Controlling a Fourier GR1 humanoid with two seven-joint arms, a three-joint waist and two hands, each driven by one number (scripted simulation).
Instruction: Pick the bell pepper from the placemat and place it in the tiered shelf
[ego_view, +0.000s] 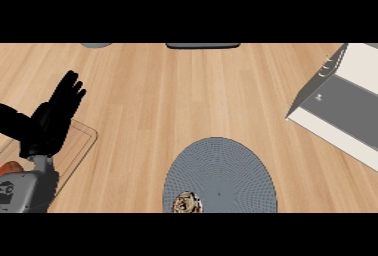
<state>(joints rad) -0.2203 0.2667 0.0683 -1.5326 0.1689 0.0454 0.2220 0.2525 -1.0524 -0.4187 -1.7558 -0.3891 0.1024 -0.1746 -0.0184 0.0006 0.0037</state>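
Observation:
A grey oval placemat lies on the wooden counter at the lower middle. At its near edge sits a small brownish-yellow object, cut off by the lower edge of the view; whether it is the bell pepper I cannot tell. The tiered shelf, white with grey levels, stands at the right edge, tilted in the view. My left hand rests open at the left, fingers pointing up, far from the placemat and holding nothing. My right hand does not show.
A wooden board lies under my left hand, with a small orange thing at its left edge. A grey object and a dark flat object sit at the counter's far edge.

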